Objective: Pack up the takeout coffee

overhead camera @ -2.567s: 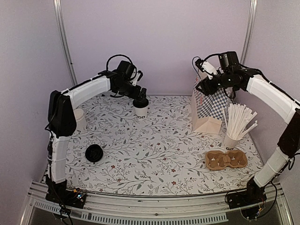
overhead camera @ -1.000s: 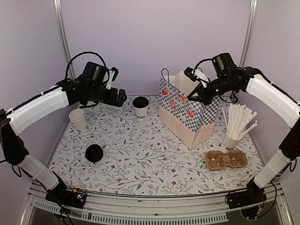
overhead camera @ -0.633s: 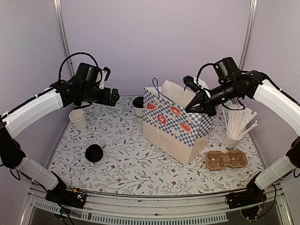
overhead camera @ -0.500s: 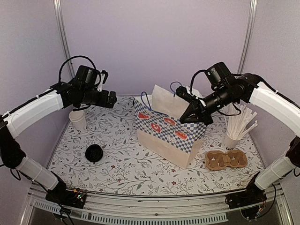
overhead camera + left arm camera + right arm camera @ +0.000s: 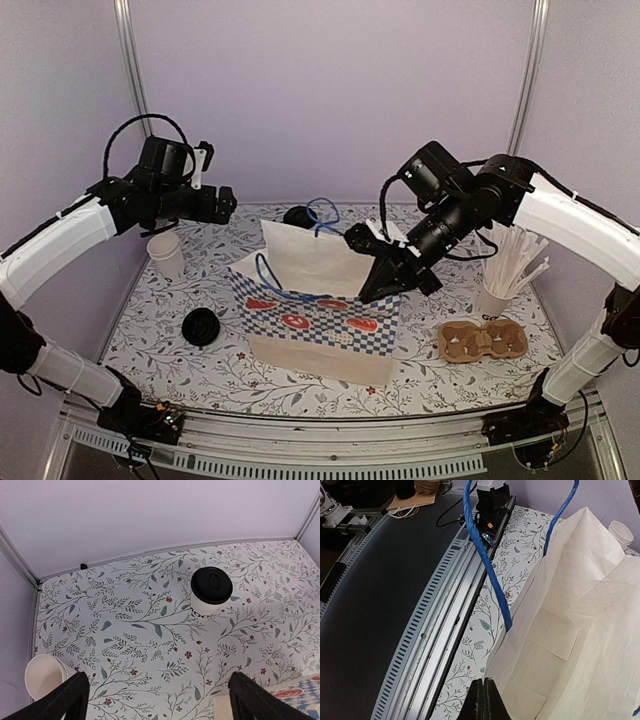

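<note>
The small white takeout coffee (image 5: 210,594), black lid on, stands upright toward the back.

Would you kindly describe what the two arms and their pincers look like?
The left arm and right arm have smooth white shells with black joints and looping black cables near the wrists. The left pincer and right pincer are black, with tapering fingers.
</note>
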You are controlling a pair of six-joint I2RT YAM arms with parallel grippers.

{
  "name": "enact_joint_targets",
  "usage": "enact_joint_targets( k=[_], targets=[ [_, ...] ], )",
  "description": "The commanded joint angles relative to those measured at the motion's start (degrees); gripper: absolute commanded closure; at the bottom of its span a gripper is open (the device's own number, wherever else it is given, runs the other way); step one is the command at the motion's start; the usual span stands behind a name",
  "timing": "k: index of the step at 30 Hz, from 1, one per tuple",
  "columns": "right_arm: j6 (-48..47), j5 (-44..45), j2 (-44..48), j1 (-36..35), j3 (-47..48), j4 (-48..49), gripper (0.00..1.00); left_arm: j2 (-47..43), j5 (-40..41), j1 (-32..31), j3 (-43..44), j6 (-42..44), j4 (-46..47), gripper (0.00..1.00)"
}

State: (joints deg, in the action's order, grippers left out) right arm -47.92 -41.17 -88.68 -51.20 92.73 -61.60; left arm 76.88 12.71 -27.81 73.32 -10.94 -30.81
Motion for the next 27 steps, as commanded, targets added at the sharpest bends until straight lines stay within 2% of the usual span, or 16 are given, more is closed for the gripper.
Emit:
enact_joint_targets(
  k=[1, 4, 7, 12, 16, 21, 27],
  targets=[
    [-3.89, 0.14, -1.86, -0.66, 1.5, -3.02, 0.97, -2.31, -3.72, 0.7, -0.05, 1.1, 0.65, 0.0],
    [-3.48, 2.22, -1.78, -0.66, 1.57, -2.5, 0.67, -3.58, -9.52, 0.38, 1.68, -0.47, -2.33, 0.0],
    [-3.4, 3.38, -0.27, -0.68, 1.58, -2.36, 0.52, -5.77, -15.49, -0.99, 3.58, -1.0, -5.97, 0.0],
    [-3.54, 5.43, 3.51, -0.66, 1.8, -1.69, 0.47, -6.99, -21.08, -4.01, 6.76, -0.94, -12.38, 0.0],
    [-3.14, 7.87, 5.69, -0.67, 1.93, -1.16, 0.44, -4.5, -22.01, -7.75, 9.22, -3.12, -17.0, 0.0],
    [-2.3, 10.02, 7.56, -0.12, 1.56, -1.02, 0.44, 0.34, -16.38, -14.18, 10.49, -4.93, -21.19, 0.0],
    [-1.84, 8.87, 11.64, 5.66, -2.19, -0.11, 0.44, 3.01, -11.93, -16.08, 9.99, -6.79, -22.62, 0.0]
  ],
)
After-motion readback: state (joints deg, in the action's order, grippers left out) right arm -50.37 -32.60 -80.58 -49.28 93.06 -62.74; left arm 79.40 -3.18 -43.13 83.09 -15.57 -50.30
